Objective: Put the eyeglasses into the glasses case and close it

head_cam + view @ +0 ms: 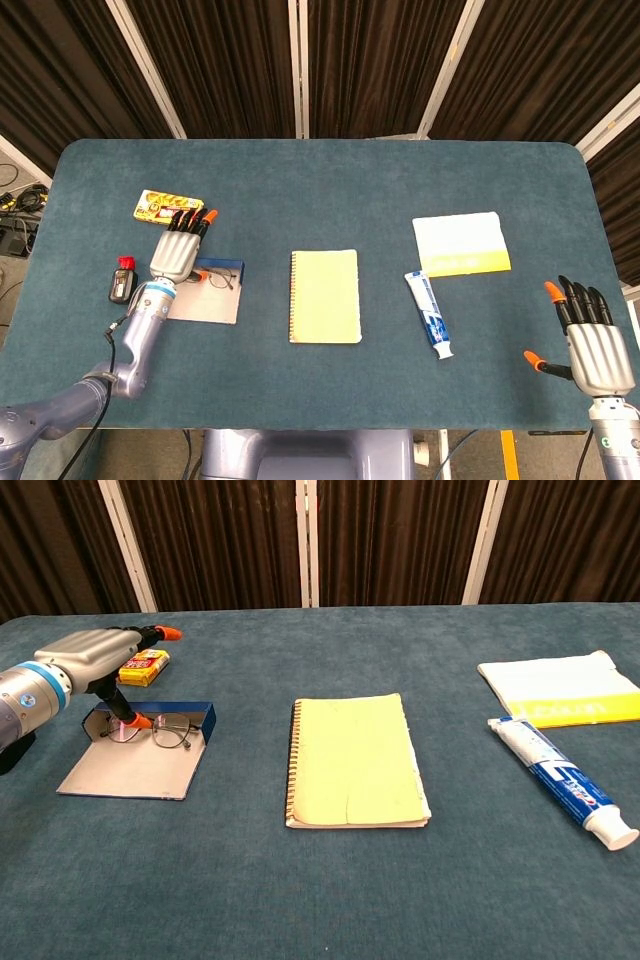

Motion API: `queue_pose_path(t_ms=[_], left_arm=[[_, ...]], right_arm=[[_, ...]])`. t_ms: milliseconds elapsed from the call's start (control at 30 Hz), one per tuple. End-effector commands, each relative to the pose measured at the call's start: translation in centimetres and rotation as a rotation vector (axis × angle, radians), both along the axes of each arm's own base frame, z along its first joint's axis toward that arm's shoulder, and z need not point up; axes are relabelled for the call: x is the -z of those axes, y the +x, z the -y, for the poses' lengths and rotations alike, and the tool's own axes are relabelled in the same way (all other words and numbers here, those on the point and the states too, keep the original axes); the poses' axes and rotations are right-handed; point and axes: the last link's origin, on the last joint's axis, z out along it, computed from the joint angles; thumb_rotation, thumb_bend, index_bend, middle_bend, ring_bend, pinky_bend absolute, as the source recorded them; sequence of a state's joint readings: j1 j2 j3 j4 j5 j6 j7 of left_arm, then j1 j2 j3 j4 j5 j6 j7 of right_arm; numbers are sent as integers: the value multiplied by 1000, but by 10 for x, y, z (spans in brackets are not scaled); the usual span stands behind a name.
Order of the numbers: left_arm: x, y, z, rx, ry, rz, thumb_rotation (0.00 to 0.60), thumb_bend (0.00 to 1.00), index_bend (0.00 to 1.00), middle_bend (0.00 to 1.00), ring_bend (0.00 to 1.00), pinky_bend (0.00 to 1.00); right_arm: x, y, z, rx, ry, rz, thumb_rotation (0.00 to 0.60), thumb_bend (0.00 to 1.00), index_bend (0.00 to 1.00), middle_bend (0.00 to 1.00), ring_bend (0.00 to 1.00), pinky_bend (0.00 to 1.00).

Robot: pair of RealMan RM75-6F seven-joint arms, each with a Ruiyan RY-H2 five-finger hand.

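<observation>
From the head view, your left hand [178, 254] hovers with fingers spread over the far-left end of the open glasses case [205, 301], the eyeglasses [218, 277] lying inside; your right hand [592, 340] hangs open over the table's [320, 160] near-right corner. From the chest view, the thumb possibly touches the frame; bare cloth separates case and notebook [355, 760].

Left robot hand [178, 252] flat, fingers extended (thumb down); right robot hand [590, 345] open, fingers spread.

head: high, looking down, whole table [320, 165] | chest: low, forward, nearer | shared: tabletop
</observation>
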State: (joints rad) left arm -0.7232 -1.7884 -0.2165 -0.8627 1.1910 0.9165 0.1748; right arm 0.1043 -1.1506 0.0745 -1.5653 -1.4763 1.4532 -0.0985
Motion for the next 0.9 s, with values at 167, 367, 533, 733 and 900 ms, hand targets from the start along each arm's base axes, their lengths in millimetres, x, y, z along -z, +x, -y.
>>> queue_pose_path(t_ms=[167,367,533,733,900], left_arm=[[-11,-9,11,-3,-44,39,600,11,0,0,0,0],[-33,-13,35,55,-52,81,600,11,0,0,0,0],[-41,-15,67,89,-116,121,600,26,243,0,0,0],[-30,-21,97,113,-192,77,600,145,407,0,0,0],[-20,-23,109,137,-212,37,600,184,473,0,0,0]], right_arm=[[-1,1,-1,-2,-1,3,600,0,0,0,0,0],[-1,3,-2,-11,1,12,600,0,0,0,0,0],[-1,6,-5,-23,5,20,600,0,0,0,0,0],[-1,9,-7,-37,9,26,600,0,0,0,0,0],[-1,9,-7,-39,11,28,600,0,0,0,0,0]])
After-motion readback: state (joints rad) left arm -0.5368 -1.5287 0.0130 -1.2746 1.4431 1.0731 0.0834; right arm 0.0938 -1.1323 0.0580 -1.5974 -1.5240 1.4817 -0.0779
